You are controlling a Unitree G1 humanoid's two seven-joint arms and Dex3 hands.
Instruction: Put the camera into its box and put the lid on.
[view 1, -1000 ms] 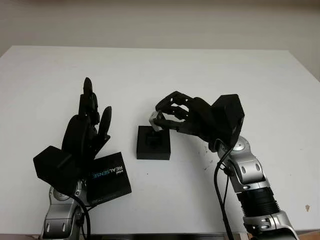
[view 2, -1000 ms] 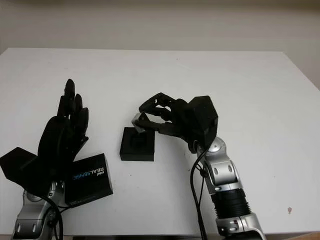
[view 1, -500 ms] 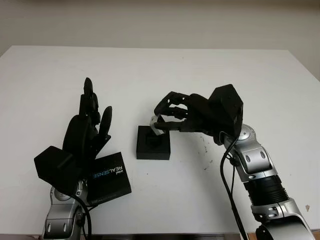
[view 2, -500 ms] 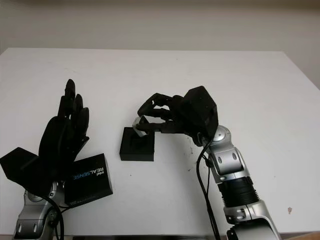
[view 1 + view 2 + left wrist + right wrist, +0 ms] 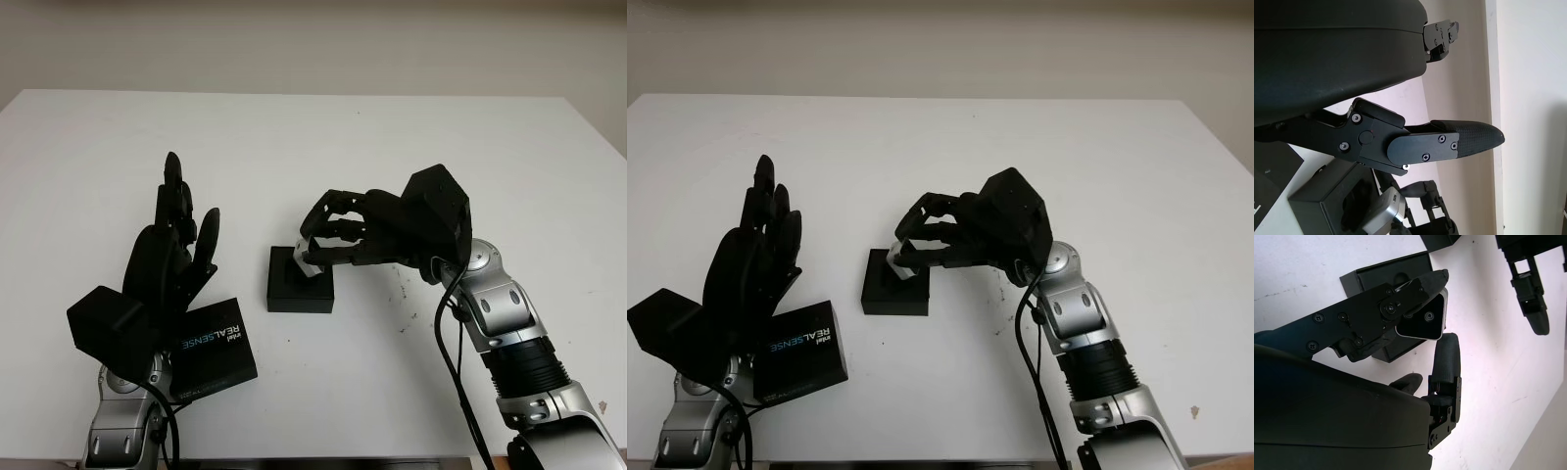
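On the white matte table (image 5: pixel 411 147), seen from my left eye, my right hand (image 5: pixel 338 235) curls its black fingers around the small silver camera (image 5: pixel 304 257), pinching it right over the open black box (image 5: pixel 300 281), a squat square with a dark recess. My left hand (image 5: pixel 171 259) stands raised and open at the table's near left, fingers pointing away from me, holding nothing. Just beside it, partly under its palm, lies the flat black lid (image 5: pixel 214 348) with pale lettering.

From my right eye the same layout appears a little shifted: the camera (image 5: pixel 902 262) sits low between my fingertips, at the box's (image 5: pixel 893 286) top edge; I cannot tell whether it touches the recess.

Through my left wrist camera, a smooth rounded fingertip (image 5: pixel 1469 139) with a screwed plate crosses the frame, and beyond it the box's (image 5: pixel 1322 205) corner and the camera's brushed metal end (image 5: pixel 1383 213) show.

Through my right wrist camera, the camera's (image 5: pixel 1422 320) glossy dark face with a silver rim shows clearly, clamped between a jointed finger (image 5: pixel 1386 308) and a padded thumb (image 5: pixel 1444 357), with the box (image 5: pixel 1376 276) directly behind it.
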